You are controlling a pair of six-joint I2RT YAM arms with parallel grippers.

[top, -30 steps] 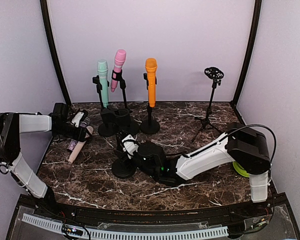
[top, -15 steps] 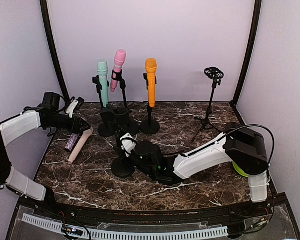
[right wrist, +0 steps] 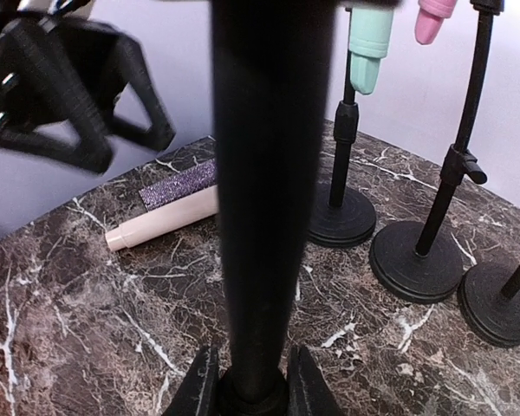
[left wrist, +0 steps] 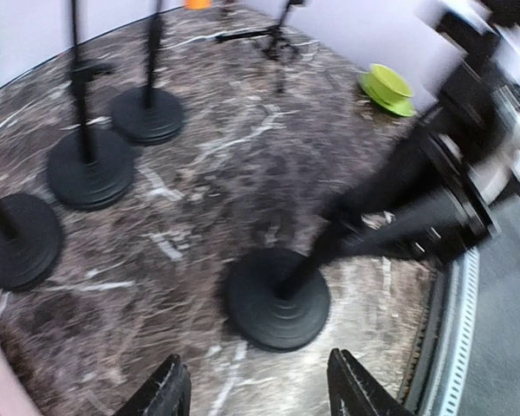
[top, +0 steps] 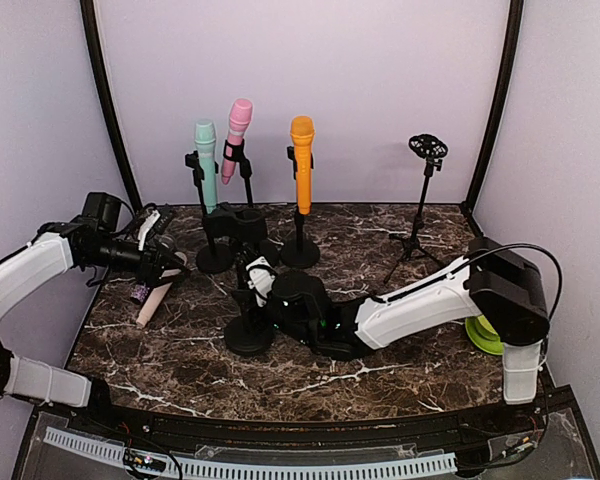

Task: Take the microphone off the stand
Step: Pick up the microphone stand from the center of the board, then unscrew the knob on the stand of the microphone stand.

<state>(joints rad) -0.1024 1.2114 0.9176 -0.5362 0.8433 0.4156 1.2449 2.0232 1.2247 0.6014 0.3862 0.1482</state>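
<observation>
The near black stand [top: 248, 335] has its upright pole [right wrist: 264, 173] between the fingers of my right gripper [right wrist: 254, 386], which is shut on it low down; the same gripper [top: 253, 277] shows in the top view. The stand's top [top: 236, 222] carries a black piece, and I cannot tell what it is. A beige microphone and a purple glitter one lie flat on the table at the left. My left gripper [top: 168, 256] hovers open beside them with nothing between its fingers, facing the near stand's base [left wrist: 277, 299]. Behind stand the mint [top: 205, 160], pink [top: 238, 128] and orange [top: 301, 160] microphones.
A black tripod stand [top: 420, 215] with an empty holder is at the back right. A lime-green dish [top: 480, 335] lies at the right edge behind the right arm. The three rear stands' round bases [left wrist: 91, 169] crowd the back left.
My right gripper has closed on the near stand's pole. My left arm has lifted away from the lying microphones and swung its open gripper toward the near stand.
</observation>
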